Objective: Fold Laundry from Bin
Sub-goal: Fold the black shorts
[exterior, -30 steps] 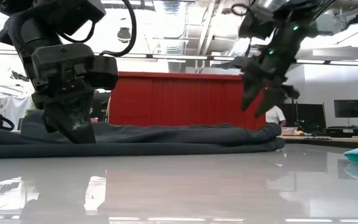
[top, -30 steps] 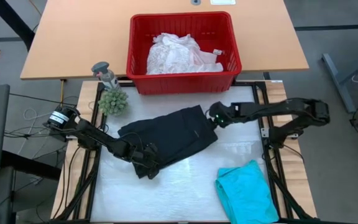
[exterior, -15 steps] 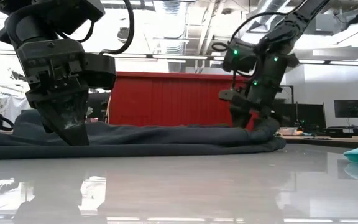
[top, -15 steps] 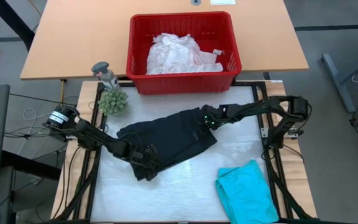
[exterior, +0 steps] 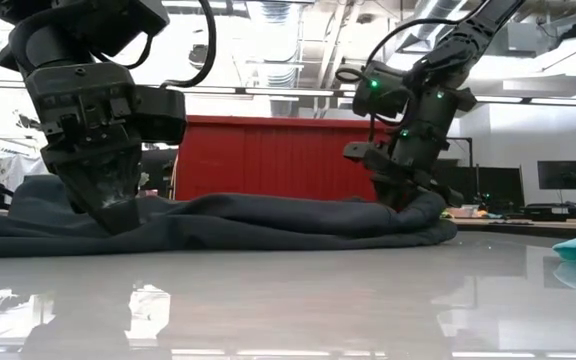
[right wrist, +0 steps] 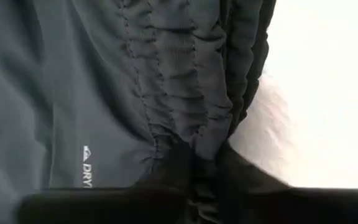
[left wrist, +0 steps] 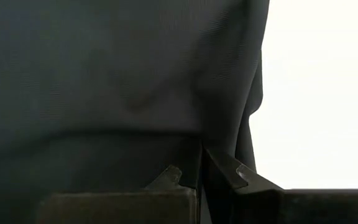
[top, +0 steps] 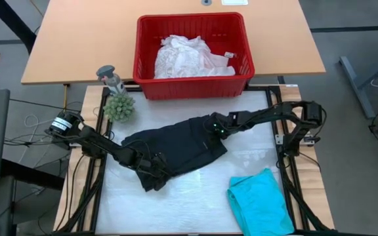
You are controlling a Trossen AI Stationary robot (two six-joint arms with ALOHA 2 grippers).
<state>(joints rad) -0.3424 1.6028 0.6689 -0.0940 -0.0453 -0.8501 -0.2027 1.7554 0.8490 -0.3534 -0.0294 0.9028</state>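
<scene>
A black garment (top: pixel 176 147) lies spread on the white table (top: pixel 241 170). My left gripper (top: pixel 155 172) is shut on its near left end. My right gripper (top: pixel 216 131) is shut on its right end, at the gathered waistband. A teal garment (top: pixel 260 203) lies folded at the table's near right. The red bin (top: pixel 192 85) stands beyond the far edge with white laundry (top: pixel 186 58) inside. My left gripper pinches a fold of the black cloth (left wrist: pixel 201 149) between its two fingers (left wrist: pixel 232 174), coming from above. The cloth's end is raised a little under the fingers (exterior: pixel 118 215); the rest lies on the table. My right gripper pinches the gathered waistband (right wrist: pixel 197 140) between its two fingers (right wrist: pixel 244 174), slanting down from the table's right. Several bunched layers sit in the hold. That end (exterior: pixel 423 215) rests on the table.
A green tufted object (top: pixel 119 107) and a spray bottle (top: pixel 110 77) stand at the table's far left corner. A wooden tabletop (top: pixel 77 39) carries the bin. Bare white table lies along the near edge, left of the teal garment.
My right gripper has gone down and toward the table's left onto the black garment's right end and has shut on the waistband. The cloth between the two grippers has bunched up slightly.
</scene>
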